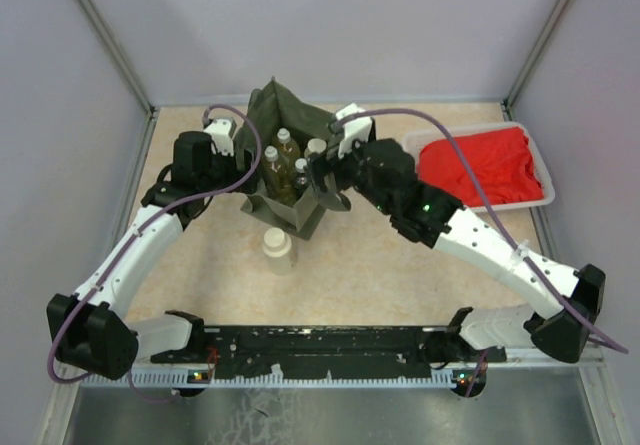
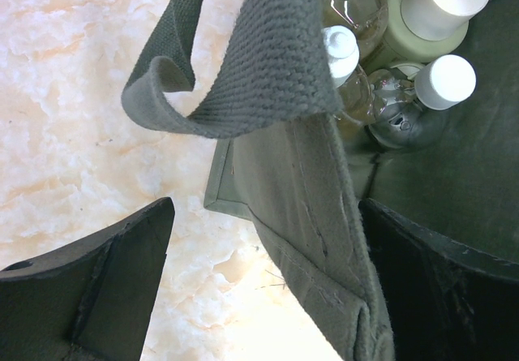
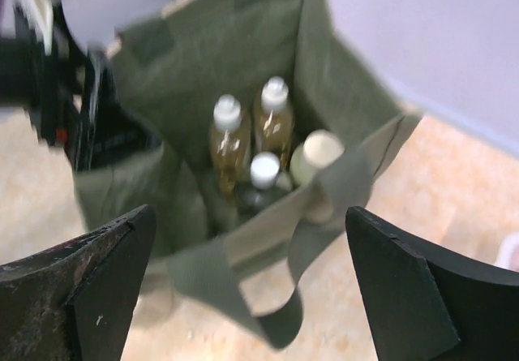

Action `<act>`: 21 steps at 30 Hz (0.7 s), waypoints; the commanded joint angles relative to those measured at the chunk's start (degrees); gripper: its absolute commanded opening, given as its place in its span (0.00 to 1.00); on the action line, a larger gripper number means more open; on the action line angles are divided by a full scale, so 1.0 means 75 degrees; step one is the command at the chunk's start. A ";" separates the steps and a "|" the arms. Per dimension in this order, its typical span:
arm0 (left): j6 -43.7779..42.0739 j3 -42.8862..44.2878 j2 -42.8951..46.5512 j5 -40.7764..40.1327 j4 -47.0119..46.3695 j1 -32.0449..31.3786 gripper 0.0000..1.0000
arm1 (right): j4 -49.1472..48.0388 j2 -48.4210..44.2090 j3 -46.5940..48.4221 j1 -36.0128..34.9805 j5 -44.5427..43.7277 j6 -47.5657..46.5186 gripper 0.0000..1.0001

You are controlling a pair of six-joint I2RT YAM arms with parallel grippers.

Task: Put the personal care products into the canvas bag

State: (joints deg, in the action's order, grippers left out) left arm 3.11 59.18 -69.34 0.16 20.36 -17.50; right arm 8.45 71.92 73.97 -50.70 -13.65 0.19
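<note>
The olive canvas bag [image 1: 262, 115] stands open at mid-table with several personal care products inside. Among them are an amber bottle [image 1: 271, 165], a silvery one [image 3: 263, 174] and a pale beige one [image 3: 318, 154]. Another pale bottle with a cream cap [image 1: 277, 248] stands on the table just in front of the bag. My left gripper [image 2: 268, 296] is open and straddles the bag's left wall [image 2: 308, 215], one finger outside and one inside. The right gripper [image 3: 251, 288] is open and empty above the bag's right rim, with a bag handle [image 3: 268, 312] hanging below it.
A white tray [image 1: 548, 201] with a red cloth [image 1: 480, 165] lies at the back right. Grey walls close in the table on three sides. Both arms reach in from the near corners and meet at the bag.
</note>
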 commanded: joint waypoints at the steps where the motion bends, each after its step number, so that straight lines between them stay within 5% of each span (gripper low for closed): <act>1: -0.0230 0.0151 -0.0173 -0.0139 0.0339 0.0001 1.00 | 0.0705 0.0003 -0.0743 -0.1036 -0.0742 0.0382 0.99; 9: -0.0217 0.0128 -0.0148 -0.0151 0.0367 0.0001 1.00 | 0.1617 0.0407 -0.1177 -0.3052 -0.1464 0.0747 0.99; 21: -0.0216 0.0149 -0.0175 -0.0091 0.0321 0.0007 1.00 | 0.0928 0.1409 -0.1772 -0.3269 -0.0616 0.1432 0.99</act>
State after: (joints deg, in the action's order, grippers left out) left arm 2.90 59.66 -69.73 0.12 20.67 -17.50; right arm 20.21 77.93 59.22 -74.85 -19.70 10.37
